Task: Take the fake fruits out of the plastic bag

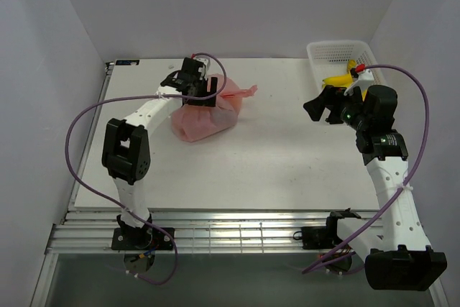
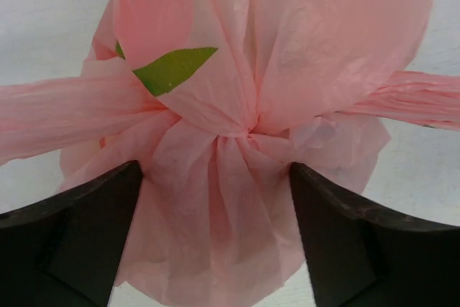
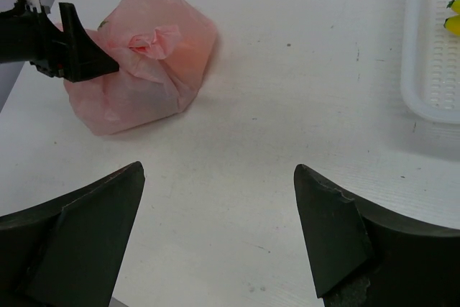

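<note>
One knotted pink bag (image 1: 205,118) sits at the far left of the table (image 1: 273,163), the left gripper (image 2: 215,246) spread wide astride its knot, while the right gripper (image 3: 219,239) hangs released and empty near one white basket (image 1: 315,51) holding one banana bunch (image 1: 338,79) at the far right.

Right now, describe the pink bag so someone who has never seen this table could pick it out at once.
On the white table, look at the far left part, directly beneath the open left gripper. The plastic bag sits there, a soft, crinkly pink bundle knotted at the top. Its only neighbour is a rigid white basket at the far right corner.
</note>
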Available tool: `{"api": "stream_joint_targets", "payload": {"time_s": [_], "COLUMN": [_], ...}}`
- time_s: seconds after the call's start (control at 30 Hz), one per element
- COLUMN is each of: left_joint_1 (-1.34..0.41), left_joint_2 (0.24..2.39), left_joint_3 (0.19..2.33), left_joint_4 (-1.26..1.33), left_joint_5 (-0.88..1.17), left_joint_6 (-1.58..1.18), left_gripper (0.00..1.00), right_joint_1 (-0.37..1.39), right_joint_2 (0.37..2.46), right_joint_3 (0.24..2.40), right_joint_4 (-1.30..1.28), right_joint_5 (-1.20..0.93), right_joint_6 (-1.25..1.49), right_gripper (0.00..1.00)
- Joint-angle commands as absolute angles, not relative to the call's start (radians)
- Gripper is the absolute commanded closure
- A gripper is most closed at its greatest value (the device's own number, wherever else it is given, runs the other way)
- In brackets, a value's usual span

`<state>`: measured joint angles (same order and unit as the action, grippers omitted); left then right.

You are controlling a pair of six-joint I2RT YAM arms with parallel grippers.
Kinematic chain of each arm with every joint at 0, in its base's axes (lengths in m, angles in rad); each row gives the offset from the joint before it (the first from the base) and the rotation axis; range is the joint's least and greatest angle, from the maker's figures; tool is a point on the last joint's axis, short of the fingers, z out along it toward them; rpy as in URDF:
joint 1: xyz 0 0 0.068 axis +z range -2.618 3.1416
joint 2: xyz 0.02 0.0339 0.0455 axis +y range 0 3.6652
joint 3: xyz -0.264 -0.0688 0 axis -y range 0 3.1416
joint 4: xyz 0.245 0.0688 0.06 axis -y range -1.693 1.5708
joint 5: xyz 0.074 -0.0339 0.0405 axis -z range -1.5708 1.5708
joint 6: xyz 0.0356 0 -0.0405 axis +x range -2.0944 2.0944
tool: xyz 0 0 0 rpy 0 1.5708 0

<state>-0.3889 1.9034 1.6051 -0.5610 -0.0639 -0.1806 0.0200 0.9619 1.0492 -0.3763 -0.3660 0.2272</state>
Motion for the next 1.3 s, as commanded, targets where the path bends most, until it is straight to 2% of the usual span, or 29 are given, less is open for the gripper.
{"api": "stream_joint_targets", "payload": {"time_s": [0.0,0.03,0.1,0.13,0.23,0.33,0.53,0.57,0.73,0.87,1.07,1.27], "left_joint_1": [-0.394,-0.396,-0.406,-0.411,-0.425,-0.459,-0.554,-0.563,-0.629,-0.681,-0.749,-0.776], "left_joint_2": [1.91,1.92,1.951,1.957,1.956,1.873,1.61,1.582,1.47,1.436,1.416,1.414], "left_joint_3": [1.655,1.667,1.684,1.701,1.713,1.637,1.344,1.31,1.155,1.092,1.033,1.002], "left_joint_4": [-0.58,-0.575,-0.575,-0.577,-0.569,-0.479,-0.309,-0.299,-0.276,-0.278,-0.285,-0.281], "left_joint_5": [-0.129,-0.136,-0.164,-0.176,-0.181,-0.158,-0.01,0.068,0.126,0.137,0.126,0.106], "left_joint_6": [-0.146,-0.143,-0.127,-0.124,-0.111,-0.057,0.115,0.123,0.123,0.104,0.089,0.077], "left_gripper": [0.11,0.38,0.71,1.0,1.0,1.0,1.0,1.0,1.0,1.0,1.0,1.0], "right_joint_1": [0.017,0.017,0.017,0.017,0.018,0.02,0.06,0.083,0.204,0.31,0.373,0.437], "right_joint_2": [0.94,0.937,0.939,0.937,0.933,0.93,0.986,1.005,1.087,1.195,1.354,1.42], "right_joint_3": [1.063,1.06,1.055,1.054,1.045,1.037,1.087,1.094,1.144,1.189,1.247,1.201], "right_joint_4": [-0.318,-0.314,-0.316,-0.321,-0.319,-0.292,-0.265,-0.264,-0.288,-0.296,-0.362,-0.445], "right_joint_5": [-0.365,-0.367,-0.37,-0.371,-0.388,-0.475,-0.646,-0.659,-0.585,-0.52,-0.57,-0.63], "right_joint_6": [0.207,0.206,0.199,0.193,0.155,0.048,-0.087,-0.101,-0.184,-0.233,-0.259,-0.386], "right_gripper": [0.1,0.1,0.1,0.1,0.1,0.1,0.1,0.1,0.1,0.1,0.1,0.1]}}
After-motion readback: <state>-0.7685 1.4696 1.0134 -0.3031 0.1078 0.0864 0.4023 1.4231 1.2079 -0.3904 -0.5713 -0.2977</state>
